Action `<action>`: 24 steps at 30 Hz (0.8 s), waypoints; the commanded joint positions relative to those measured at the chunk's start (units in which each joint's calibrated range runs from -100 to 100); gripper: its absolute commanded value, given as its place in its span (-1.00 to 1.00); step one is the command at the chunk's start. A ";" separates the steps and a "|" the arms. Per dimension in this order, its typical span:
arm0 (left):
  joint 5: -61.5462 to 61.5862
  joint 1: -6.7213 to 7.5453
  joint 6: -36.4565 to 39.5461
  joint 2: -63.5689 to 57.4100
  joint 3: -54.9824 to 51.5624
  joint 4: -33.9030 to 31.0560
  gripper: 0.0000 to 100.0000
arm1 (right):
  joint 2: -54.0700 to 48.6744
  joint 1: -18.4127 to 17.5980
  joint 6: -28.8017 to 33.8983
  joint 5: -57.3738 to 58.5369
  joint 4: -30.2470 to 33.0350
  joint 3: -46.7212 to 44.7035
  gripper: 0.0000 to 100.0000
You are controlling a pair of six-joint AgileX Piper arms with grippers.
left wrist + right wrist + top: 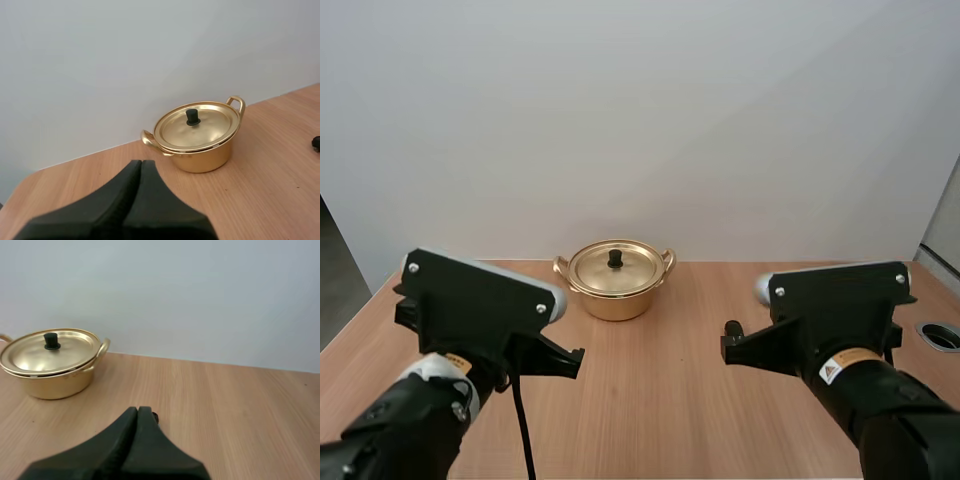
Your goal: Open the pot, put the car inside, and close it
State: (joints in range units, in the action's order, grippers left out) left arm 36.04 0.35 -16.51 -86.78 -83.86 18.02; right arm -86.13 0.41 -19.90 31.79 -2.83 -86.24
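Observation:
A gold pot (614, 290) with two side handles stands at the back middle of the wooden table (650, 400). Its lid (616, 267) is on, with a black knob (615, 259) in the centre. My left gripper (575, 360) hovers in front of the pot and to its left, its fingers lying together as one dark wedge (141, 162) with nothing held. My right gripper (730, 335) is in front of the pot and to its right, likewise shut on nothing (137, 409). From both wrist views the pot (202, 152) (50, 382) stands closed, well beyond the fingertips.
A plain white wall rises just behind the pot. A round metal-rimmed hole (940, 335) is set in the table near its right edge. The table's left edge runs close beside my left arm. Bare wood lies between the two grippers.

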 commanded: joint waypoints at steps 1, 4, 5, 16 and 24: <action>16.57 0.02 3.53 21.28 12.51 -0.45 -1.00 | 12.51 0.07 0.05 7.73 1.59 12.11 -1.00; 20.47 0.02 6.04 32.48 18.16 2.93 -1.00 | 21.90 0.07 0.05 16.66 0.53 18.03 -1.00; 19.67 0.02 6.04 35.62 19.43 3.74 -1.00 | 24.31 0.07 0.05 18.85 0.53 19.41 -1.00; 5.49 0.09 -12.35 55.57 33.36 14.47 -1.00 | 37.64 0.07 -1.82 10.37 -0.05 25.94 -1.00; 26.31 2.65 -14.32 71.65 55.09 13.75 0.11 | 50.49 -0.29 -8.07 1.10 -0.63 26.54 0.97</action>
State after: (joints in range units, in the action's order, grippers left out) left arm 43.53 2.86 -29.10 -40.32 -39.20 32.22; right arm -40.83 0.17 -27.51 36.00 -3.62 -59.82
